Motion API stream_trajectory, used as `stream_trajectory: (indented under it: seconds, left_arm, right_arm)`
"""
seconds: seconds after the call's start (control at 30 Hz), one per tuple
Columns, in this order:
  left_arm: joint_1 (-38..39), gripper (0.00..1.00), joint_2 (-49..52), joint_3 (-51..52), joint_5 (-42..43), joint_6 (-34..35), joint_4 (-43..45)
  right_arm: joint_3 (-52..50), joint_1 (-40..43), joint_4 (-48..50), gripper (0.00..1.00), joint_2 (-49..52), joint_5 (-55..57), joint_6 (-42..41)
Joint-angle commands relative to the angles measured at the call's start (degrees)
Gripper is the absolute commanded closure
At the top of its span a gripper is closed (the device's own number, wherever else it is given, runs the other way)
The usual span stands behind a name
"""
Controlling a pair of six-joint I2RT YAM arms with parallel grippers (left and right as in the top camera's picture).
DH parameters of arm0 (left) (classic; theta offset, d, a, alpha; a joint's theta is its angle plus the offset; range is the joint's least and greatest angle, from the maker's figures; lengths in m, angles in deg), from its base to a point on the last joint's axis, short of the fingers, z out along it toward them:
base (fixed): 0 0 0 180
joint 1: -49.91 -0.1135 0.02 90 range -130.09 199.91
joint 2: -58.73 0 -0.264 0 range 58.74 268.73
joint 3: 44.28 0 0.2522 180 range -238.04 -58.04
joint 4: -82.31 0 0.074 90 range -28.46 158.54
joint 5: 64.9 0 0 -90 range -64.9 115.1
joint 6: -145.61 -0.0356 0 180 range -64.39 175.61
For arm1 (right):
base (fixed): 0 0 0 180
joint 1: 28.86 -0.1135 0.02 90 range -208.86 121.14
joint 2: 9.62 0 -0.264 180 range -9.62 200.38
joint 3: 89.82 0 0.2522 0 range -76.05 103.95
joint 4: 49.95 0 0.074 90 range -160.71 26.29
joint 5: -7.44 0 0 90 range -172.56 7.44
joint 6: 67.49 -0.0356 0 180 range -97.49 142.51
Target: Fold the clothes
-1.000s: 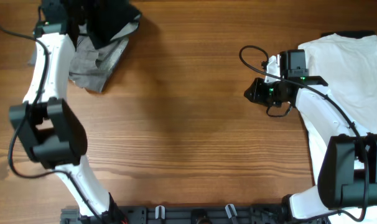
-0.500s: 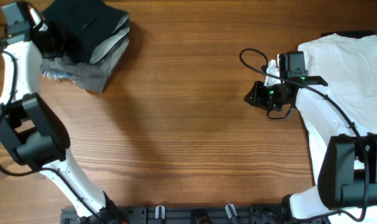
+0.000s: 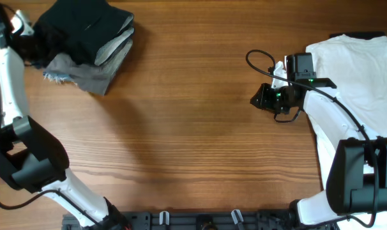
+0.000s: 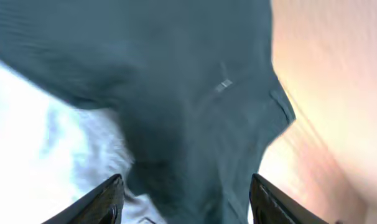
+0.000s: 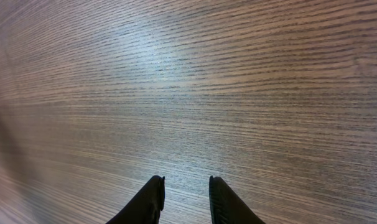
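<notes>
This is looking like a robotics lab bench. A left arm [image 3: 7, 83] and a right arm [image 3: 327, 118], white and black, are rising from a black mounting rail [image 3: 181, 220] along the near edge of a wood-grain desk [image 3: 193, 128]. A loose cable [image 3: 251, 57] is looping off the right arm, and a black garment [image 3: 85, 32] and a white T-shirt [image 3: 363, 70] are lying at the far corners.

Our left arm [image 3: 8, 83] reaches up along the far left edge. The left gripper [image 4: 190, 202] has its fingers spread wide with nothing between them. Our right arm [image 3: 337, 121] bends in from the right. The right gripper [image 5: 185, 199] points left, fingers narrowly parted, empty.
</notes>
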Motion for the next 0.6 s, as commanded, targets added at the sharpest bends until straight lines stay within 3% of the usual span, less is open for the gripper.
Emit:
stream_trajectory:
  seconds: [0.0, 0.03, 0.1, 0.13, 0.2, 0.23, 0.3, 0.4, 0.47, 0.53, 0.57]
  left_arm:
    - [6.01, 0.24, 0.68, 0.37, -4.90, -11.56, 0.44]
    - [7.28, 0.19, 1.29, 0.37, -6.16, -13.90, 0.96]
    - [9.46, 0.20, 2.49, 0.37, -11.52, -16.59, 2.95]
    - [10.38, 0.32, 3.48, 0.37, -15.67, -16.06, 4.33]
    - [11.08, 0.71, 5.70, 0.37, -21.03, -12.33, 6.49]
    - [11.08, 0.82, 6.99, 0.37, -22.53, -9.77, 6.64]
    - [10.43, 0.92, 9.51, 0.37, -22.91, -6.10, 5.66]
    - [9.75, 0.93, 12.68, 0.39, -22.86, -4.07, 3.45]
    - [9.73, 0.87, 13.29, 0.39, -22.77, -4.11, 2.93]
    - [9.86, 0.50, 12.72, 0.31, -20.76, -4.15, 2.71]
    - [9.88, 0.45, 11.91, 0.24, -17.79, -4.79, 2.73]
  right_arm:
    - [-0.44, -0.09, -0.07, 0.71, -0.31, -0.46, -0.33]
    - [-0.44, -0.09, -0.07, 0.71, -0.31, -0.46, -0.35]
    - [-0.44, -0.09, -0.09, 0.71, -0.31, -0.46, -1.68]
    - [-0.44, -0.09, -0.09, 0.71, -0.31, -0.50, -2.36]
    - [-0.44, -0.09, -0.11, 0.71, -0.31, -0.52, -3.30]
    - [-0.44, -0.09, -0.22, 0.71, -0.31, -0.55, -3.32]
    - [-0.44, -0.09, -0.74, 0.71, -0.31, -0.55, -3.30]
    - [-0.44, -0.09, -2.10, 0.71, -0.31, -0.72, -3.23]
    - [-0.44, -0.09, -2.67, 0.71, -0.33, -0.72, -3.17]
    - [-0.44, -0.09, -2.97, 0.72, -0.33, -0.70, -3.13]
    - [-0.42, -0.09, -2.97, 0.73, -0.37, -0.68, -3.13]
